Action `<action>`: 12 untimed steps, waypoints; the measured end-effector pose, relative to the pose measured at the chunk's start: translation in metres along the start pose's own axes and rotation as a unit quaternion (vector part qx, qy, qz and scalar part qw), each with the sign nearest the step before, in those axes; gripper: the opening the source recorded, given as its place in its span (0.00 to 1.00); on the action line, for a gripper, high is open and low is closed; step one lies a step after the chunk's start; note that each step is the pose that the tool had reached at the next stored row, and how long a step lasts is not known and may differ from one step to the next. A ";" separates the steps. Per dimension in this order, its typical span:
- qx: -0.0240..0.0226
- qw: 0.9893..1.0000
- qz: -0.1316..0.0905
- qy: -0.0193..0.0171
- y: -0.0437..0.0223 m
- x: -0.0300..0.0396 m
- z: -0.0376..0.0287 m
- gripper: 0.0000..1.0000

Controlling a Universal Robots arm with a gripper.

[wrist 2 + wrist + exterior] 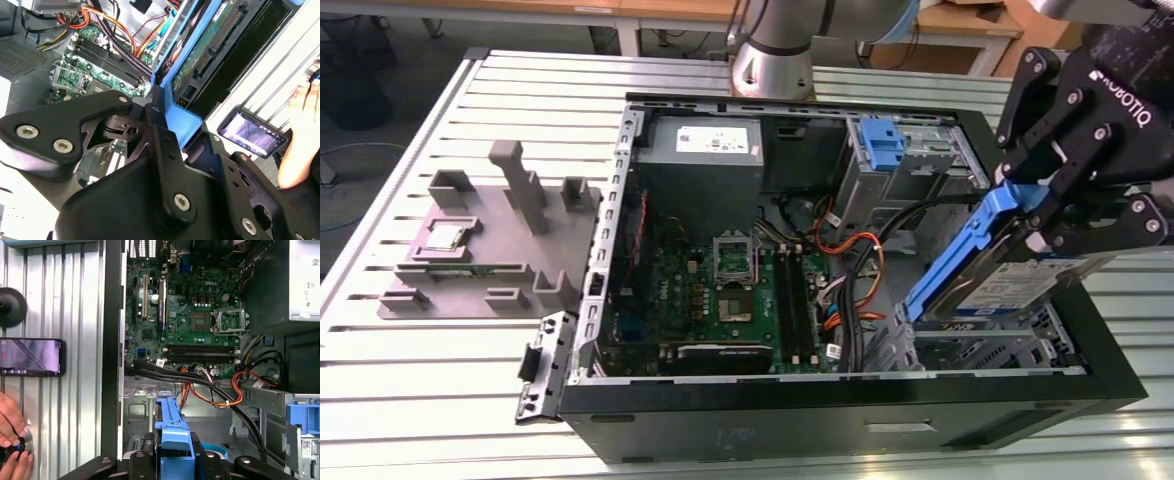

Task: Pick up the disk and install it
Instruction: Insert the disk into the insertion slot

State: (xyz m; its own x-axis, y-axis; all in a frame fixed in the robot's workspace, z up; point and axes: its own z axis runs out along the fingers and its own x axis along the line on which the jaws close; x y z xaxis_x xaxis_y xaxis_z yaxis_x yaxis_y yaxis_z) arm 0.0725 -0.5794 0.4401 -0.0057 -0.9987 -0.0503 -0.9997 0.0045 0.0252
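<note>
Blue-railed, the disk (1011, 285) hangs tilted in the pincer (1034, 210), which is closed tight on it, over the case (827, 410) at four o'clock in the exterior view, likely angled to slide in.

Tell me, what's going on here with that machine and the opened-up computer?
A robot arm's gripper is clamped on the disk, a silver hard drive in blue rails. It holds the disk tilted over the open computer case, by the metal bay at the corner on the exterior view's right. The disk is not yet lying flat in the bay. Beside the case, a person's hand touches a small round object on the table, near a phone.
</note>
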 end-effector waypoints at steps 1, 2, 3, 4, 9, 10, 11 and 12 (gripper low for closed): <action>0.000 1.000 0.000 0.000 -0.0002 0.0002 0.0011 0.37; 0.000 1.000 0.000 0.000 -0.0003 0.0003 0.0021 0.37; 0.000 1.000 0.000 0.000 -0.0005 0.0005 0.0031 0.37; 0.000 1.000 0.000 0.000 -0.0006 0.0007 0.0040 0.37; 0.000 1.000 0.000 0.000 -0.0011 0.0013 0.0083 0.37; 0.000 1.000 0.000 0.000 -0.0012 0.0015 0.0092 0.37; 0.000 1.000 0.000 0.000 -0.0013 0.0017 0.0102 0.37; 0.000 1.000 0.000 0.000 -0.0015 0.0018 0.0113 0.37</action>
State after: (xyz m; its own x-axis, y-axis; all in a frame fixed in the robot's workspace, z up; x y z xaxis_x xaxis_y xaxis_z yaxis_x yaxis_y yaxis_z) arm 0.0736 -0.5807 0.4287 -0.0056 -0.9987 -0.0505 -0.9997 0.0043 0.0252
